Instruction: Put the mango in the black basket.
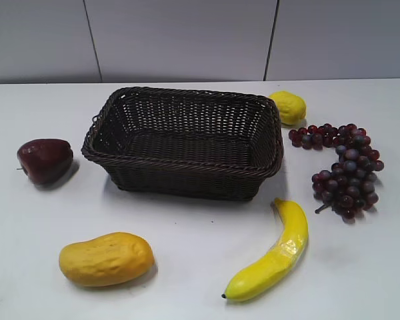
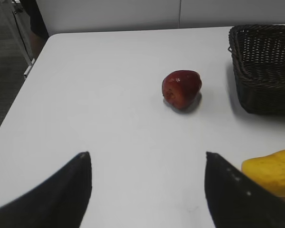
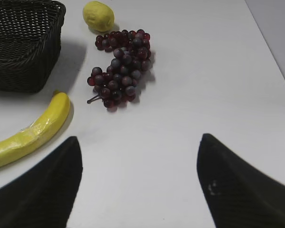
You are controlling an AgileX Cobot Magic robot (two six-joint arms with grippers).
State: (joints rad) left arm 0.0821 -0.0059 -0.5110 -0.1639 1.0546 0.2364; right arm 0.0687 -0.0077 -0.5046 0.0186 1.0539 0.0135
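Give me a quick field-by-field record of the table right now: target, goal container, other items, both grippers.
mango: on table, front left of basket, untouched
basket: centre, holds nothing
apple: left of basket
lemon: at basket's back right corner
grapes: right of basket
banana: front right of basket
left gripper: open, above bare table, mango at its right
right gripper: open, above bare table, banana at its left
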